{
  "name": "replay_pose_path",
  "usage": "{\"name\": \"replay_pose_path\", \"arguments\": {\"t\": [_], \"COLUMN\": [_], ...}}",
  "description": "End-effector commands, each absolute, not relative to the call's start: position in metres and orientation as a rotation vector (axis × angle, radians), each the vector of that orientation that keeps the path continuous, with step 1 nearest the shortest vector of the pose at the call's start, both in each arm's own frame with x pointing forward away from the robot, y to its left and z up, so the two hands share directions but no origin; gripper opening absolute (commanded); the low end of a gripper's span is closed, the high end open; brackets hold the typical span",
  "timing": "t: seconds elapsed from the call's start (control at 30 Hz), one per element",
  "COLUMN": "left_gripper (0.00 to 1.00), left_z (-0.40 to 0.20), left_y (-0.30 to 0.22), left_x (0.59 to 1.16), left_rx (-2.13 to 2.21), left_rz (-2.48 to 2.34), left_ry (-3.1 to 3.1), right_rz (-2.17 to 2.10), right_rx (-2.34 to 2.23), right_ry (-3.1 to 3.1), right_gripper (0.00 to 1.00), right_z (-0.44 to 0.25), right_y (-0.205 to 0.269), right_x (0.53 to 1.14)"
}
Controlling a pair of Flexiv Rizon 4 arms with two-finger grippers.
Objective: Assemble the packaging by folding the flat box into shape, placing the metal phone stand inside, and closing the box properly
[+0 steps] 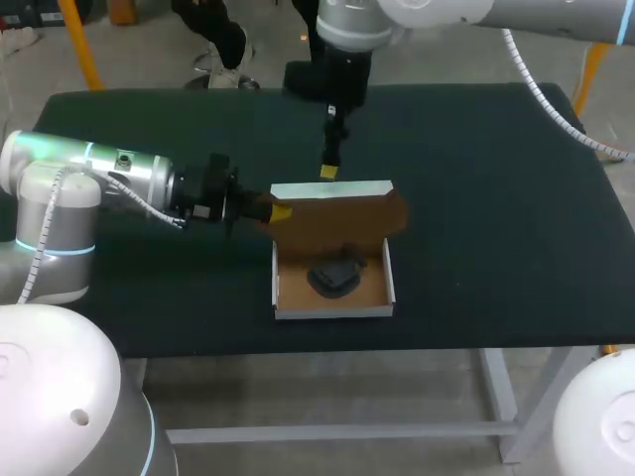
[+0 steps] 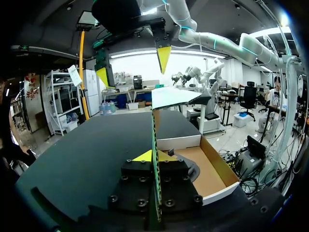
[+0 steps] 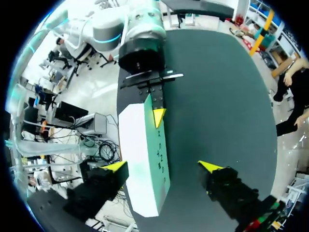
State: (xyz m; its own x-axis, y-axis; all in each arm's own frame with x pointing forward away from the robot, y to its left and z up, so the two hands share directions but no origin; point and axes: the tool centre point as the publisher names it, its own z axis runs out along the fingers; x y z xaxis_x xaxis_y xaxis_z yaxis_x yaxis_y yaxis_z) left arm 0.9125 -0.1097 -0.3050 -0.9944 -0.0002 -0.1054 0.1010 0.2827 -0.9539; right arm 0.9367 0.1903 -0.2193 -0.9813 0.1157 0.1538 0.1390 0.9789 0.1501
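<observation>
The cardboard box (image 1: 285,297) lies open at mid-table with the dark metal phone stand (image 1: 335,276) inside on its brown floor. Its brown lid (image 1: 342,220) stands upright at the far side, and the white top flap (image 1: 332,188) is folded over. My left gripper (image 1: 281,211) comes in from the left and is shut on the lid's left edge (image 2: 155,145), which runs between its yellow fingertips (image 2: 143,156). My right gripper (image 3: 162,166) hangs over the flap (image 3: 145,159) with its fingers wide open on either side. It appears above the lid in the head view (image 1: 328,171).
The dark green table (image 1: 496,218) carries nothing else. In the left wrist view the open box tray (image 2: 212,171) lies just beside the held lid. My left arm's wrist (image 3: 140,48) sits close beyond the flap in the right wrist view.
</observation>
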Motion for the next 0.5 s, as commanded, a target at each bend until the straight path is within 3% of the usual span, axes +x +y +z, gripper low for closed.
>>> {"name": "replay_pose_path", "arguments": {"t": [0.03, 0.5], "left_gripper": [0.0, 0.0], "left_z": [-0.305, -0.305], "left_y": [-0.109, -0.109], "left_x": [0.912, 0.912], "left_rx": [0.098, 0.098], "left_rz": [-1.831, -1.831], "left_ry": [2.447, 2.447], "right_rz": [-0.339, -0.204], "right_rx": [-0.334, -0.782], "right_ry": [-2.977, -3.017], "right_gripper": [1.0, 1.0], "right_z": [-0.209, -0.195], "right_y": [0.177, 0.163], "right_x": [0.936, 0.94]}}
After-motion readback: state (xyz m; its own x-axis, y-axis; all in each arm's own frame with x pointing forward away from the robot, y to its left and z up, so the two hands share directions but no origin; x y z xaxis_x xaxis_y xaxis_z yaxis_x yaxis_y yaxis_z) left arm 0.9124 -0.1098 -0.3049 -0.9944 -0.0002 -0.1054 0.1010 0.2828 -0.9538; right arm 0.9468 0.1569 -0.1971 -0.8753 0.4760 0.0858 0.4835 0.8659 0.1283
